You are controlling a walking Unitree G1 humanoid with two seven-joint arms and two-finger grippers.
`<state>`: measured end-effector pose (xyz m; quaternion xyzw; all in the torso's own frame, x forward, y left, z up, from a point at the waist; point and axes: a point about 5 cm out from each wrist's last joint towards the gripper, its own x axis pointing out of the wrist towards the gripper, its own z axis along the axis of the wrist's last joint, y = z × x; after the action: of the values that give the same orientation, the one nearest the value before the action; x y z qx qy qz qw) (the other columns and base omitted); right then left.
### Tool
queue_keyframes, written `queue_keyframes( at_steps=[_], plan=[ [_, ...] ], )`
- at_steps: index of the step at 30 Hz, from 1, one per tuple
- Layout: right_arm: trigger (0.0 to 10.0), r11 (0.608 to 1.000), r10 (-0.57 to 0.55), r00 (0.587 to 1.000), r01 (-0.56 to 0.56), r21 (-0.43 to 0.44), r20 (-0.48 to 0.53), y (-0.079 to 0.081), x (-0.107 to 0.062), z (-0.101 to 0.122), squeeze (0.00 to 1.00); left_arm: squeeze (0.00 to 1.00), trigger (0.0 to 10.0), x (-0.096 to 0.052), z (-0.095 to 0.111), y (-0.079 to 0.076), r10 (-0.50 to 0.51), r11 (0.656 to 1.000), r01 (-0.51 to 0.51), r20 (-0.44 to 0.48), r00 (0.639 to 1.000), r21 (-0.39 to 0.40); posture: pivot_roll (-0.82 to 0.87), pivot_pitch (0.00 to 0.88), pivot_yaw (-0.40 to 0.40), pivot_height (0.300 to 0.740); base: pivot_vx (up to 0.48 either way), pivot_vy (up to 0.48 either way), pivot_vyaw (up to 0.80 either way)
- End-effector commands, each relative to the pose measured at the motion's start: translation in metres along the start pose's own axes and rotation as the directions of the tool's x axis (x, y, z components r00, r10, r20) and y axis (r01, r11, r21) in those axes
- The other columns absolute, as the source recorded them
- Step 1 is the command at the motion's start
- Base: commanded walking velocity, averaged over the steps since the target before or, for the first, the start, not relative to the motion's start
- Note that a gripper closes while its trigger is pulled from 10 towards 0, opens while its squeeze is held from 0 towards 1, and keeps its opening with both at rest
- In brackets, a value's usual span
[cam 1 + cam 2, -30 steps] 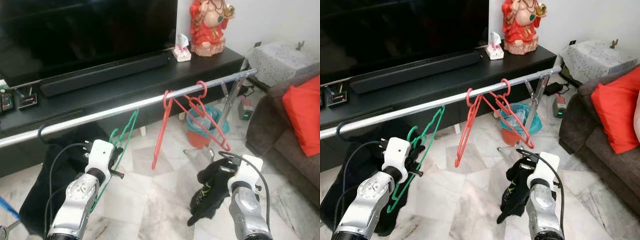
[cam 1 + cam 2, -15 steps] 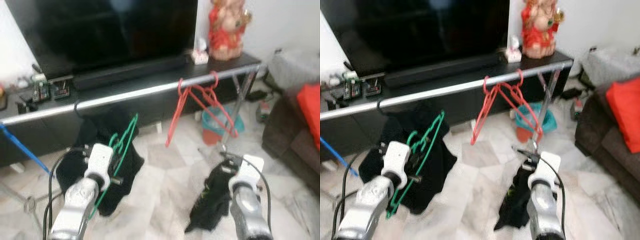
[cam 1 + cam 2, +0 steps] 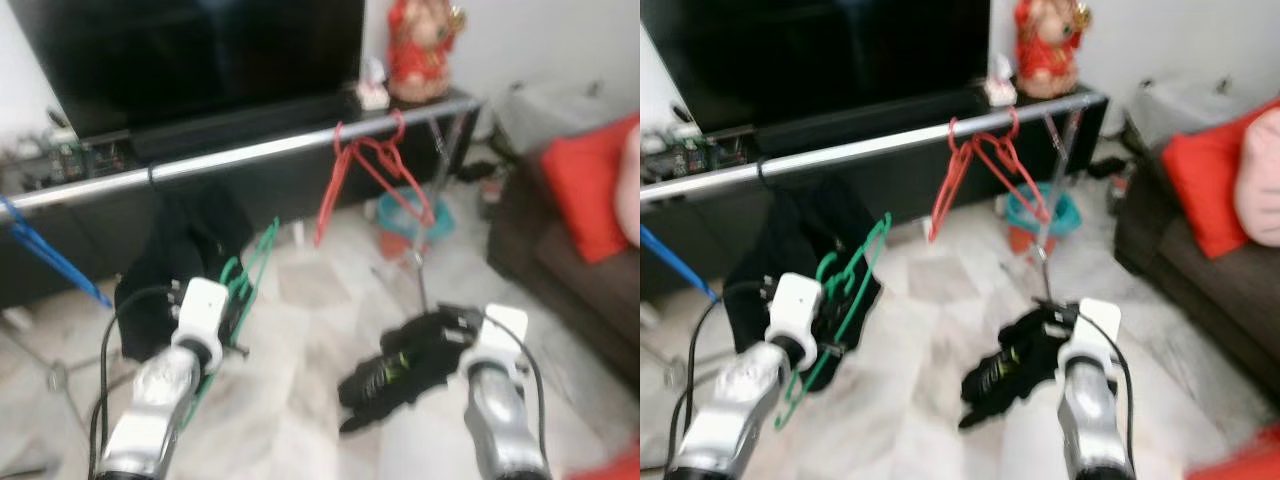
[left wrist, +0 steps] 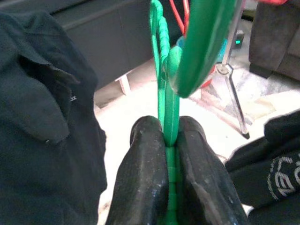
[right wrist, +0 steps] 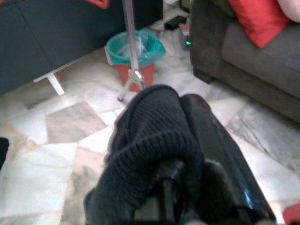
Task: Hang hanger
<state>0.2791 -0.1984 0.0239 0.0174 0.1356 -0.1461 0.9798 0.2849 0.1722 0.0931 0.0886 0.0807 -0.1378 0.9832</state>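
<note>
L end effector: fingers pinched tight on the green hanger, plastic squeezed betw. both pads. Hanger held low, well below the silver rail and apart from it, hook end pointing up toward the rail. Not yet hung.

R end effector: closed on a black knit garment, which drapes over the fingers and droops toward the marble floor.

On the rail: red hangers w/ hooks over the bar toward its R end, a dark garment hanging nearer the L end. Bare stretch of rail betw. the two looks like the likely target. TV console just behind the rail.

Risks (judgement):
- Head views blurred, so rail position is uncertain; hook may miss the bar or strike it.
- Grip sits on a thin strut; hanger could pivot in the pinch and the hook rotate off line.
- Hanger frame is close to the dark garment; a snag on lifting is possible.
- Black knit could drag on the floor or slip.
</note>
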Motion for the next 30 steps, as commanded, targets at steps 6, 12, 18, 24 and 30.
queue_keyframes(
  at_steps=[6,12,18,24,30],
  plan=[
    [10.0,1.000,0.006,0.999,-0.006,-0.003,0.054,0.0016,0.0050,0.0149,0.00,0.00,10.0,0.0009,0.0044,0.0023,0.014,1.000,-0.014,0.010,1.000,-0.001,-0.18,0.000,0.028,0.740,-0.285,0.000,0.00],
    [10.0,1.000,0.007,0.998,-0.006,-0.011,0.057,0.0017,0.0058,0.0165,0.00,0.00,10.0,0.0017,0.0057,0.0028,0.018,1.000,-0.018,0.011,1.000,-0.002,-0.18,0.000,0.026,0.740,-0.284,0.000,0.00],
    [10.0,1.000,0.022,0.998,-0.021,-0.023,0.065,0.0043,0.0054,0.0176,0.00,0.00,10.0,0.0020,0.0062,0.0032,0.021,1.000,-0.021,0.010,1.000,-0.002,-0.18,0.000,0.026,0.740,-0.280,0.000,0.44],
    [10.0,1.000,0.025,0.998,-0.024,-0.016,0.058,0.0049,0.0057,0.0171,0.00,0.00,10.0,0.0023,0.0069,0.0032,0.022,1.000,-0.022,0.010,1.000,-0.002,-0.17,0.000,0.026,0.740,-0.280,0.000,0.70],
    [10.0,1.000,0.025,0.998,-0.025,-0.002,0.055,0.0056,0.0055,0.0174,0.00,0.00,10.0,0.0022,0.0069,0.0030,0.022,1.000,-0.022,0.010,1.000,-0.002,-0.17,0.000,0.026,0.740,-0.281,0.000,0.00]
  ],
)
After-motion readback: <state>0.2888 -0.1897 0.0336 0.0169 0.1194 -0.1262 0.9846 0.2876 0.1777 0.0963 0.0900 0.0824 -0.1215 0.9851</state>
